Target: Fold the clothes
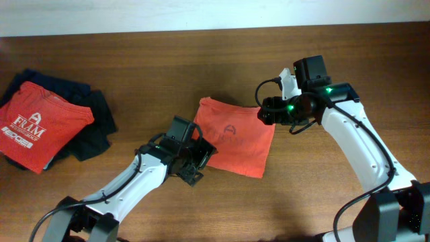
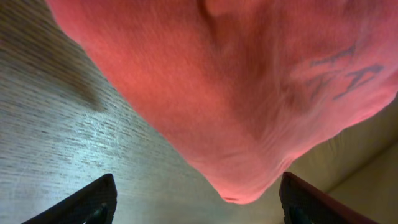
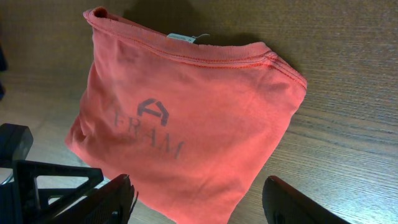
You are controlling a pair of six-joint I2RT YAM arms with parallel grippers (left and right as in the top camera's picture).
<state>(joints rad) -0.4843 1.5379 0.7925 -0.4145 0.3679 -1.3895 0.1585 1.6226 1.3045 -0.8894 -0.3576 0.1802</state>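
Note:
The orange-red T-shirt (image 1: 234, 144) lies folded into a small rectangle at the table's middle, with a faint grey emblem and lettering facing up. It also shows in the right wrist view (image 3: 186, 118) and the left wrist view (image 2: 236, 87). My left gripper (image 1: 200, 156) is open at the shirt's left lower edge; in its own view (image 2: 196, 190) a shirt corner hangs between the spread fingers, which hold nothing. My right gripper (image 1: 263, 113) is open and empty over the shirt's upper right corner; in its own view (image 3: 198, 190) the fingers straddle the shirt's near corner.
A folded red shirt with a white FRAM logo (image 1: 40, 124) lies on a dark navy garment (image 1: 94, 131) at the far left. Bare wooden table (image 1: 168, 74) runs behind and to the right of the shirt.

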